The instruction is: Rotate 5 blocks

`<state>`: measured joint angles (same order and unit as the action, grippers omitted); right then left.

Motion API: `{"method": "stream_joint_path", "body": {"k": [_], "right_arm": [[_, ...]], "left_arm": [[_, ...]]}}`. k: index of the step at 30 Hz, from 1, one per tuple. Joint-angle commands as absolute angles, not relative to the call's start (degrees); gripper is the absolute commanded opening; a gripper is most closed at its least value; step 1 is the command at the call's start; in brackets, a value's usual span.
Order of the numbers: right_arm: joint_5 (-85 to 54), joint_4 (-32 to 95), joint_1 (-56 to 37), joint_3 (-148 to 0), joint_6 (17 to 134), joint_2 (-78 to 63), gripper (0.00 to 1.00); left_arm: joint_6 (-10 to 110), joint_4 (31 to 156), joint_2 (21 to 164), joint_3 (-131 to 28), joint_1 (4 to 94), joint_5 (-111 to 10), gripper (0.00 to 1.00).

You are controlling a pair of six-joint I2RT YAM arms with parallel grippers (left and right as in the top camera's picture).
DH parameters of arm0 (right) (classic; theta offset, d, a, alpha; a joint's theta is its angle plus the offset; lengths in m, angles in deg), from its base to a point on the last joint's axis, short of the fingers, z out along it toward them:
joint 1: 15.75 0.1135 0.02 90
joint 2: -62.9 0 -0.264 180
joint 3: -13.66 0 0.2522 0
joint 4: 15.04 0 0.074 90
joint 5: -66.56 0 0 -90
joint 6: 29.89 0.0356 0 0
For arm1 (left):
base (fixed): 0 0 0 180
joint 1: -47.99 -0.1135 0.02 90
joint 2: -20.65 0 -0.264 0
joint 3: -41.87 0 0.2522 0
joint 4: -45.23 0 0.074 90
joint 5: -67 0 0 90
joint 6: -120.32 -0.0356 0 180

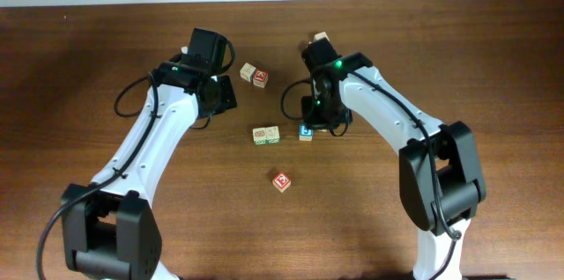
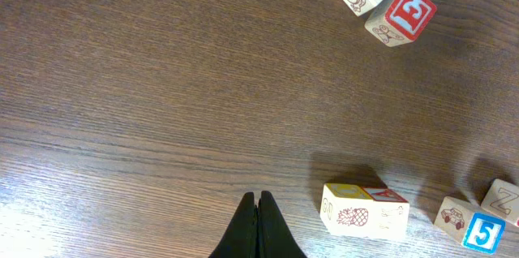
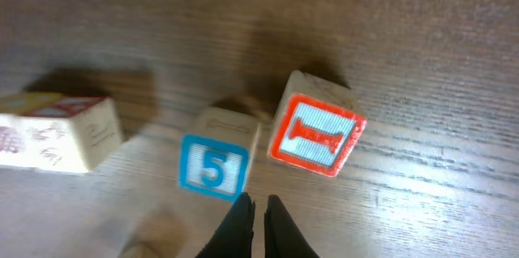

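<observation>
Several pale-wood letter blocks lie scattered on the brown table; no line of five shows. Two joined blocks sit at the centre. Just right of them is a blue "5" block with a red-topped block beside it. My right gripper is shut and holds nothing, its tips at the blue block's near corner. My left gripper is shut on nothing, over bare wood left of the joined pair.
A plain and red pair of cubes lies at the back centre. A lone red-marked cube sits toward the front. Another cube peeks out behind the right arm. The table's far edge runs along the top.
</observation>
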<state>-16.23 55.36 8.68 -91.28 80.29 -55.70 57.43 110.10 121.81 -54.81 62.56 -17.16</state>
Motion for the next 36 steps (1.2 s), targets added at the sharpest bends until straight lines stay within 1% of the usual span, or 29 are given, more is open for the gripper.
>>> {"method": "stream_joint_path", "body": {"k": [1, 6, 8, 11, 14, 28, 31, 36], "right_arm": [[-18.1, 53.5, 8.6, -87.6, 81.6, -55.9, 0.08], [-17.2, 51.6, 8.6, -86.5, 81.0, -55.9, 0.08], [-13.9, 51.1, 8.7, -86.5, 76.7, -55.9, 0.08], [-13.5, 51.1, 9.0, -86.5, 76.4, -55.9, 0.08], [-11.6, 50.7, 9.9, -86.5, 73.5, -55.9, 0.08], [-10.4, 50.3, 11.0, -86.9, 71.2, -55.9, 0.08], [-12.5, 50.5, 9.9, -87.9, 71.1, -55.9, 0.08], [-12.2, 49.5, 7.5, -88.8, 71.0, -56.3, 0.08]], "left_arm": [[58.1, 110.0, 121.0, -54.4, 62.6, -17.1, 0.0], [58.1, 110.0, 121.0, -54.4, 62.6, -17.2, 0.0], [58.1, 110.0, 121.0, -54.4, 62.6, -17.2, 0.0], [58.1, 110.0, 121.0, -54.4, 62.6, -17.2, 0.0], [58.1, 110.0, 121.0, -54.4, 62.6, -17.2, 0.0], [58.1, 109.5, 121.0, -54.4, 62.6, -17.2, 0.0], [58.1, 109.2, 121.0, -54.4, 62.6, -17.2, 0.0], [58.1, 109.0, 121.0, -54.4, 62.6, -17.2, 0.0]]}}
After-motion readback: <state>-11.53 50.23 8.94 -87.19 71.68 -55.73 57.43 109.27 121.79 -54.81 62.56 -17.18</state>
